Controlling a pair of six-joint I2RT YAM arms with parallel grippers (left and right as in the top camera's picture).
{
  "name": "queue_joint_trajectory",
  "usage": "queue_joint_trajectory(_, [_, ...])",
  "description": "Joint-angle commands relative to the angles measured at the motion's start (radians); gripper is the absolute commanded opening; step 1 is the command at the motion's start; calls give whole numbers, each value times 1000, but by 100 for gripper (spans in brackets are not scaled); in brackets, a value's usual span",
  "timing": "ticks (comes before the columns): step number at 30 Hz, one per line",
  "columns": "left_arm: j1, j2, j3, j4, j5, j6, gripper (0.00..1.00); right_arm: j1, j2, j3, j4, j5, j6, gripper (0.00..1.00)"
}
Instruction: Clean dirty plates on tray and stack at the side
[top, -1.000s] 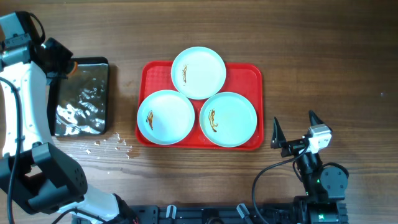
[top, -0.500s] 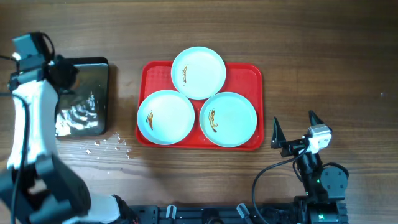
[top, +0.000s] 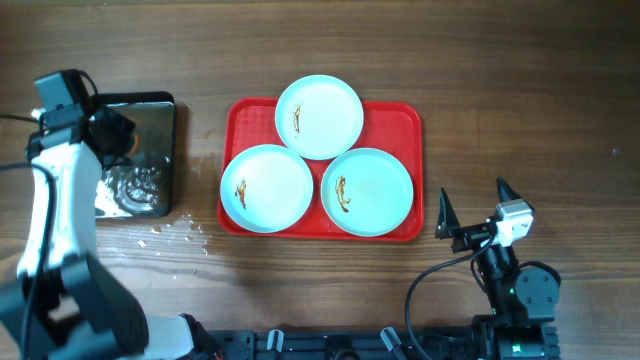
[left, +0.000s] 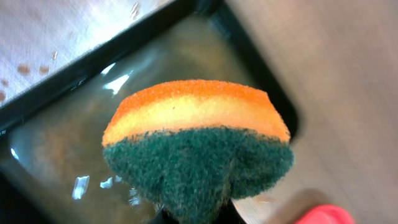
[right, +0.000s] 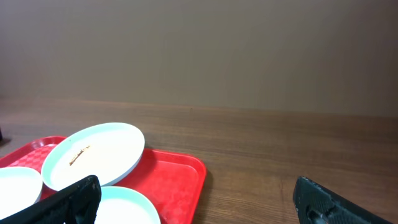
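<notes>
It looks like a robotics lab: a wood-grain bench (top: 520, 80), a plain brown wall (right: 199, 50), and a cabled robot arm (top: 515, 285) mounted at the edge.

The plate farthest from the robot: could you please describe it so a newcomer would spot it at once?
Find the red tray mid-table, carrying three pale plates in a triangle. The far plate forms the point away from the robot. Unlike its neighbours, it overhangs the tray's far edge and overlaps both their rims.

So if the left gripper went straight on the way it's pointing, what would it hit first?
Probably the black pan of water: the left gripper points down into it, and its sponge would touch first. The gap is hard to judge.
</notes>
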Motion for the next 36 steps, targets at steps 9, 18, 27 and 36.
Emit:
queue_joint_trajectory(9, [-88, 90, -66, 112, -240, 274, 4, -4, -5, -1, 5, 8, -18, 100])
queue_joint_trajectory(18, [-87, -11, -43, 194, -168, 281, 4, -4, -5, -1, 5, 8, -18, 99])
queue_joint_trajectory(27, [-83, -118, -3, 203, -103, 359, 4, -4, -5, -1, 5, 8, -17, 100])
queue_joint_trajectory(36, [-39, -23, -167, 267, -201, 349, 4, -4, -5, -1, 5, 8, -17, 100])
